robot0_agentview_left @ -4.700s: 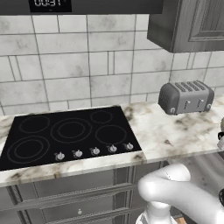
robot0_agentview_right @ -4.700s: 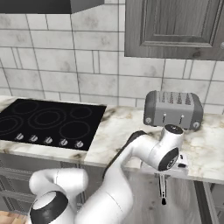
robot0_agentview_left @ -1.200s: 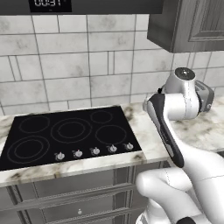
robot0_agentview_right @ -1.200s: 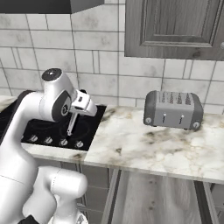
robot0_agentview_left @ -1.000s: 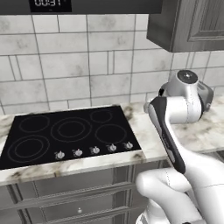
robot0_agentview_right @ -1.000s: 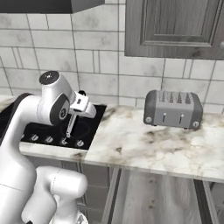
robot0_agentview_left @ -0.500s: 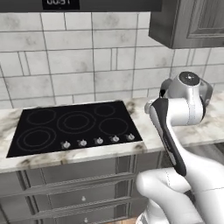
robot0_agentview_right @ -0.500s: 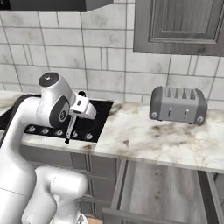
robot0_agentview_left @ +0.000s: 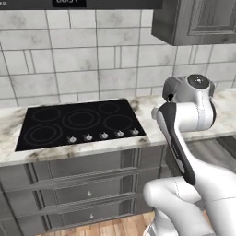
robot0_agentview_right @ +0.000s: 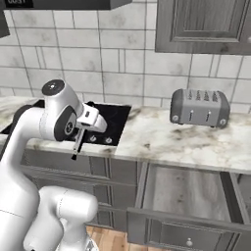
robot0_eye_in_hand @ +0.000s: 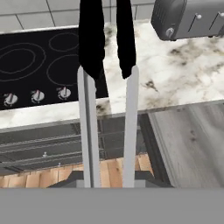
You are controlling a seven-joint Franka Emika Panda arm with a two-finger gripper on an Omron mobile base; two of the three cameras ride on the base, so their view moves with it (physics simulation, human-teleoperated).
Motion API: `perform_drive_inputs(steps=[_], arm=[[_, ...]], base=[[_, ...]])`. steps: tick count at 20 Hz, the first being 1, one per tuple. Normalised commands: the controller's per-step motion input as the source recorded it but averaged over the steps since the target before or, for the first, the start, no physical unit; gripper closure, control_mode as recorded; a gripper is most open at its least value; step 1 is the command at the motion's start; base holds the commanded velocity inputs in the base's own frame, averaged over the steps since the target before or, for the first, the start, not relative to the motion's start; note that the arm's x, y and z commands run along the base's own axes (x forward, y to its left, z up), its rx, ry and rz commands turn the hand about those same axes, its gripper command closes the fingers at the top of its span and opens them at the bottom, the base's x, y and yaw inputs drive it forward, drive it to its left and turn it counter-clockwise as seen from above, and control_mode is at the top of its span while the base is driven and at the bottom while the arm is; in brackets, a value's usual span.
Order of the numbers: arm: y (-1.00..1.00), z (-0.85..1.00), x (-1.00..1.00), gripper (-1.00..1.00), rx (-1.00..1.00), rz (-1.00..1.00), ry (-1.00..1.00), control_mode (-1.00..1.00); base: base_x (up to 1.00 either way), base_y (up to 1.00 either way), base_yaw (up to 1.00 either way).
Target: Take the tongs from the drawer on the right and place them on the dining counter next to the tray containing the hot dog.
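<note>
Jaws clamped on tongs (robot0_eye_in_hand: 109, 109): slim, two narrow arms, dark tips, silvery shafts.

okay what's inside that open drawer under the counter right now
The drawer stands pulled out below the marble worktop, and the stretch of its pale grey floor in view is bare. Its near part lies hidden behind its dark front panel. The tongs hang in the gripper.

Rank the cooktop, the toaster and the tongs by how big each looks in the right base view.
1. Toaster, largest as it shows.
2. Cooktop: mostly hidden behind the arm, so the part on show looks smaller than the toaster; its full size cannot be judged.
3. Tongs: a thin strip hanging from the gripper, nearer the camera.
</note>
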Motion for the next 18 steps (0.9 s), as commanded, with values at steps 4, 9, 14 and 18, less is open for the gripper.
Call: perform_drive_inputs(steps=[4, 9, 14, 18], arm=[[0.00, 0.00, 0.00, 1.00, 0.00, 0.00, 0.00, 1.00], [0.00, 0.00, 0.00, 1.00, 0.00, 0.00, 0.00, 1.00], [0.00, 0.00, 0.00, 1.00, 0.00, 0.00, 0.00, 1.00], [0.00, 0.00, 0.00, 1.00, 0.00, 0.00, 0.00, 1.00]], base=[[-0.06, 0.39, -0.07], [-0.46, 0.36, -0.38], [-0.70, 0.19, -0.60], [-0.38, 0.21, -0.61]])
